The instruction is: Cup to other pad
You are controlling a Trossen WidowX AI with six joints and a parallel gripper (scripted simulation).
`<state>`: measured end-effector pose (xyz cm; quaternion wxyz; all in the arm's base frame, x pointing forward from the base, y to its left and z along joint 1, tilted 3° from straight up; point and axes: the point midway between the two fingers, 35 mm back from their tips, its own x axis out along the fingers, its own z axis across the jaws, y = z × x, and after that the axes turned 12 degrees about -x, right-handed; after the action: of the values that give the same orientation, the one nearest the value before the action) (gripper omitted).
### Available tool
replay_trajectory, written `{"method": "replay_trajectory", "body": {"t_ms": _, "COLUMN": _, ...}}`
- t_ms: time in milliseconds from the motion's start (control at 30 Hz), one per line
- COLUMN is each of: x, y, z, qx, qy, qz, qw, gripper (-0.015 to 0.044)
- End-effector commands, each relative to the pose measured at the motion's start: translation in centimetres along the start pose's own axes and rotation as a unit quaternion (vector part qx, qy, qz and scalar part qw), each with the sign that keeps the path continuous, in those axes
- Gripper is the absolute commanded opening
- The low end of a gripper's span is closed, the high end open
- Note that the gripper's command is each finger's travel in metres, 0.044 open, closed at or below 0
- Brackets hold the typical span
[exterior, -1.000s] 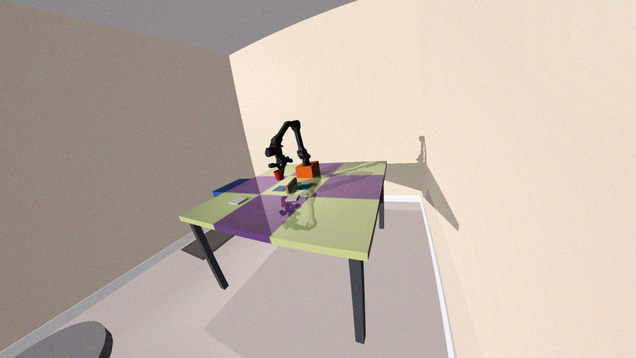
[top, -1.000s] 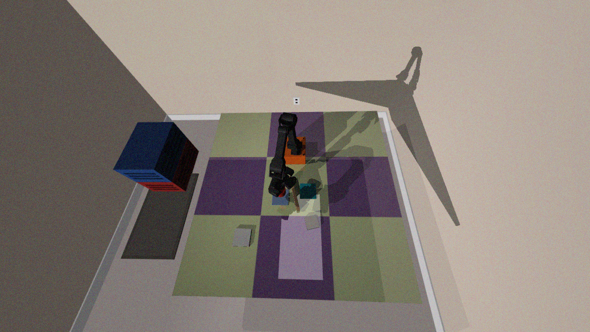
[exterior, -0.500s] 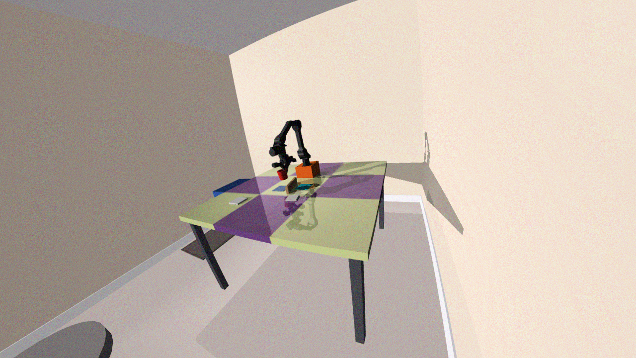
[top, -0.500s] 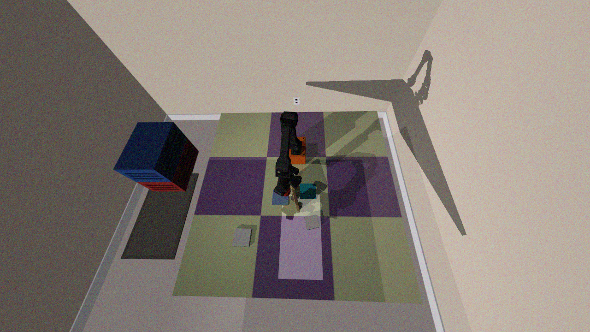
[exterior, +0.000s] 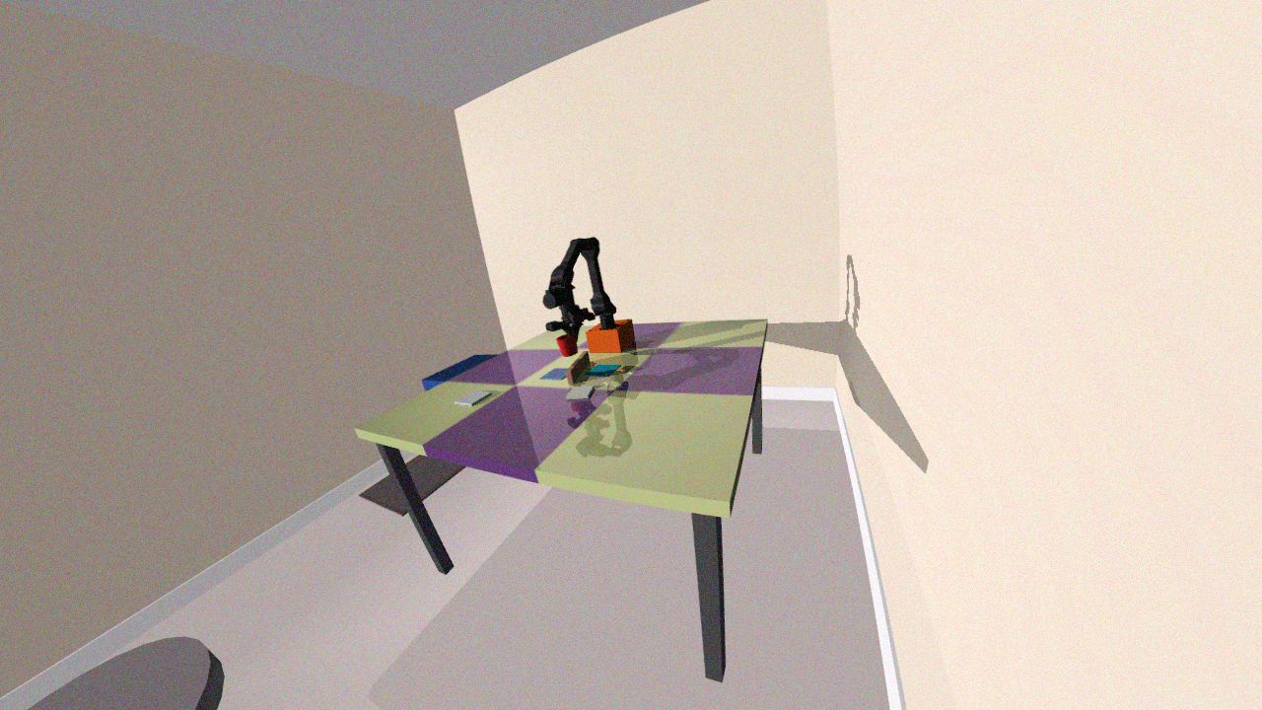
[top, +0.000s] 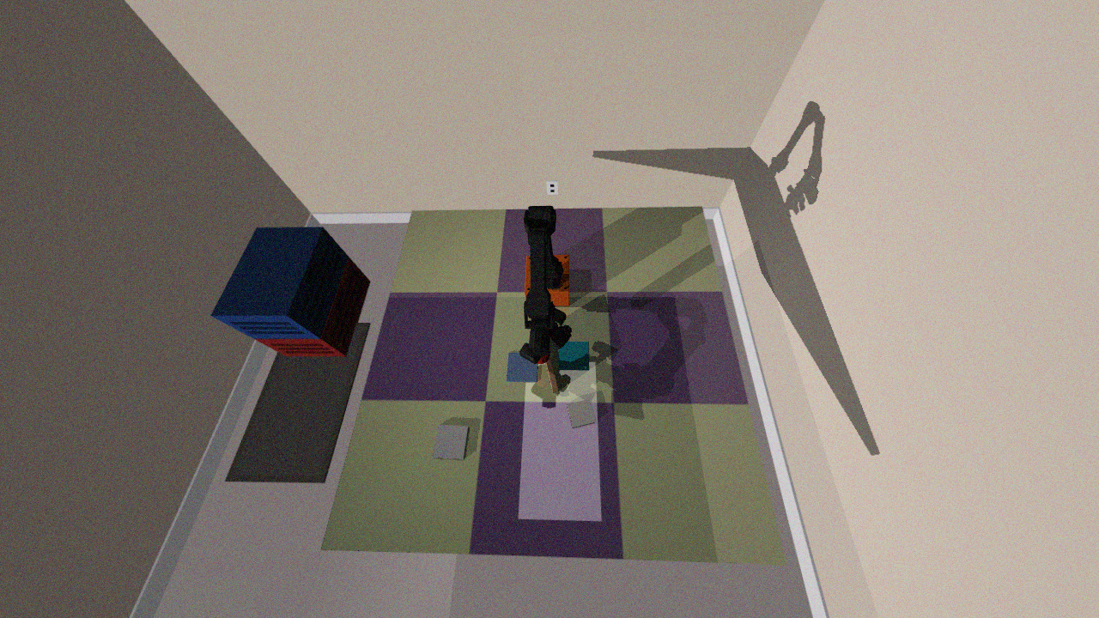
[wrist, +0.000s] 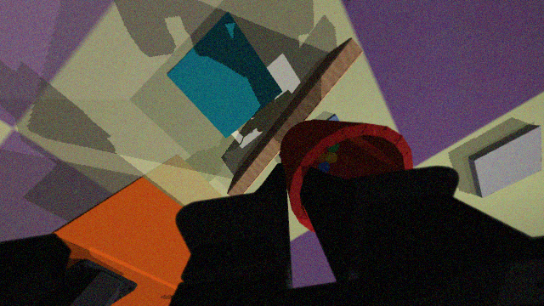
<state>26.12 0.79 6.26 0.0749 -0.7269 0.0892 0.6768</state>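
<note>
My gripper (wrist: 286,167) is shut on the wall of the red cup (top: 542,360) (exterior: 566,345) (wrist: 303,138) and holds it in the air, slightly tilted in the exterior view. Green, yellow and blue marbles (wrist: 331,157) show inside the cup. The blue pad (top: 521,367) (exterior: 554,374) (wrist: 335,117) is mostly hidden behind the cup in the wrist view. The teal pad (top: 574,355) (exterior: 605,371) (wrist: 212,89) lies on the other side of the upright wooden board (top: 552,377) (exterior: 578,369) (wrist: 297,115). The cup hangs near the board, higher than it.
The orange base block (top: 561,298) (exterior: 608,337) (wrist: 136,221) stands behind the pads. One flat grey block (top: 451,442) (exterior: 473,397) (wrist: 507,161) lies front left of the blue pad. Another grey block (top: 581,412) (exterior: 580,393) lies in front of the teal pad.
</note>
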Motion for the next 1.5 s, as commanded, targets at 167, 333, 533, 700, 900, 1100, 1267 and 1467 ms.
{"method": "replay_trajectory", "body": {"t_ms": 167, "x": 0.0, "y": -1.4, "z": 1.0, "qx": 0.001, "qy": -0.003, "qz": 0.002, "qw": 1.000, "gripper": 0.0000}}
{"method": "replay_trajectory", "body": {"t_ms": 333, "x": 0.0, "y": -2.2, "z": 1.5, "qx": 0.001, "qy": -0.003, "qz": 0.002, "qw": 1.000, "gripper": 0.0000}}
{"method": "replay_trajectory", "body": {"t_ms": 533, "x": 0.0, "y": -3.1, "z": 2.1, "qx": 0.001, "qy": -0.003, "qz": 0.002, "qw": 1.000, "gripper": 0.0000}}
{"method": "replay_trajectory", "body": {"t_ms": 700, "x": 0.0, "y": -3.9, "z": 2.6, "qx": 0.001, "qy": -0.003, "qz": 0.001, "qw": 1.000, "gripper": 0.0000}}
{"method": "replay_trajectory", "body": {"t_ms": 900, "x": -0.1, "y": -4.8, "z": 3.2, "qx": 0.001, "qy": -0.004, "qz": 0.001, "qw": 1.000, "gripper": 0.0000}}
{"method": "replay_trajectory", "body": {"t_ms": 1100, "x": -0.1, "y": -5.6, "z": 3.7, "qx": 0.001, "qy": -0.004, "qz": 0.001, "qw": 1.000, "gripper": 0.0000}}
{"method": "replay_trajectory", "body": {"t_ms": 1267, "x": -0.1, "y": -6.4, "z": 4.2, "qx": 0.001, "qy": -0.004, "qz": 0.000, "qw": 1.000, "gripper": 0.0000}}
{"method": "replay_trajectory", "body": {"t_ms": 1467, "x": -0.1, "y": -7.2, "z": 4.9, "qx": 0.001, "qy": -0.004, "qz": 0.000, "qw": 1.000, "gripper": 0.0000}}
